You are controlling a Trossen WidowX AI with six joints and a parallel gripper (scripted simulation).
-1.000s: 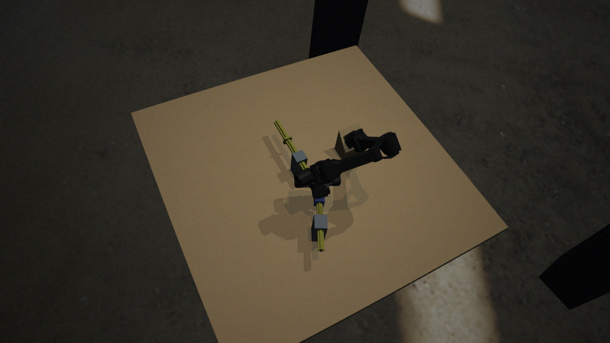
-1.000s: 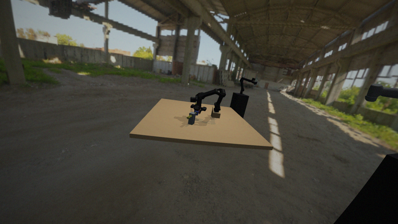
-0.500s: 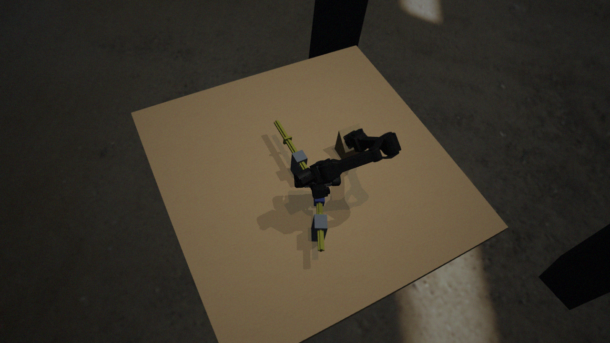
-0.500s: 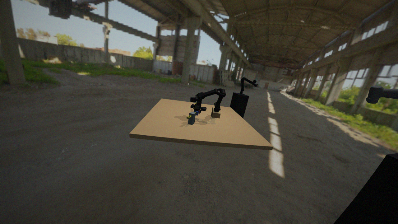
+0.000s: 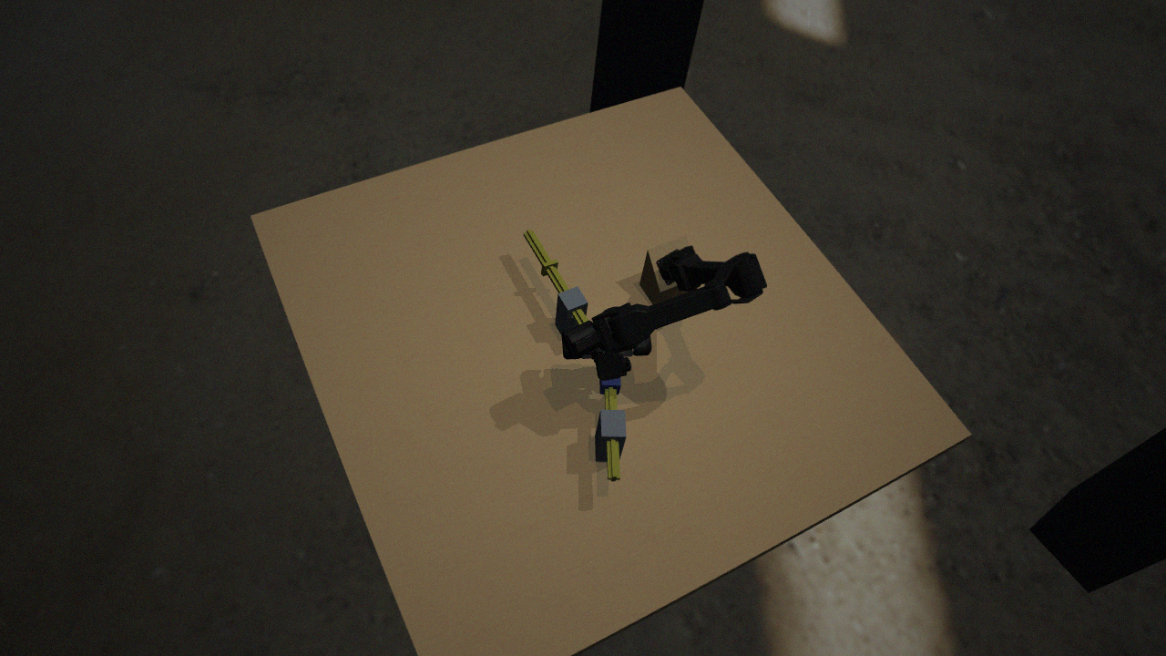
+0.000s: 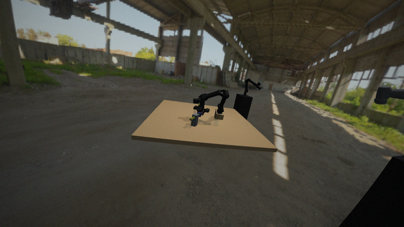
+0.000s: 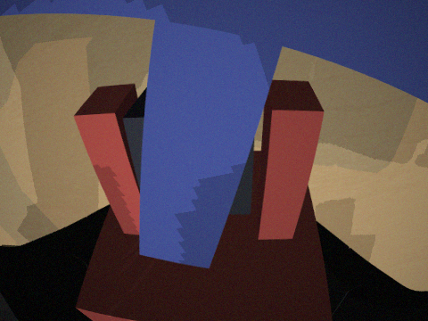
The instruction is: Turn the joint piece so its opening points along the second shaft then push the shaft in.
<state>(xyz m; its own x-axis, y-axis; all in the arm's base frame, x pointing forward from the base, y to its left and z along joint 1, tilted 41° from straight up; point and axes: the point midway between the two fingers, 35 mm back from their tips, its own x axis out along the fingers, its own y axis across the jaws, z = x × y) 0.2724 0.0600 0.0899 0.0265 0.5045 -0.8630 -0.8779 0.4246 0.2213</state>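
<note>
The first shaft (image 5: 614, 465) is yellow and runs through its grey block (image 5: 612, 423) (image 6: 194, 120). A blue forked end (image 5: 609, 386) (image 7: 192, 134) sits at its inner end. My gripper (image 5: 608, 355) (image 6: 201, 111) (image 7: 218, 203) is shut on the red joint piece (image 7: 290, 178), one black finger on each side of its base in the wrist view. The red prongs stand on either side of the blue arm. The second shaft (image 5: 535, 246) is yellow with a collar (image 5: 550, 265) and passes through its grey block (image 5: 572, 298). Its inner end is hidden under the gripper in the top view.
The arm reaches over the wooden table top (image 5: 391, 269) (image 6: 169, 132) from its base by a brown wedge-shaped mount (image 5: 649, 277) (image 6: 219, 116). Dark pedestals (image 5: 644, 56) (image 6: 242, 105) stand beyond the table edges. In the wrist view a dark slate surface (image 7: 242, 192) shows behind the blue arm.
</note>
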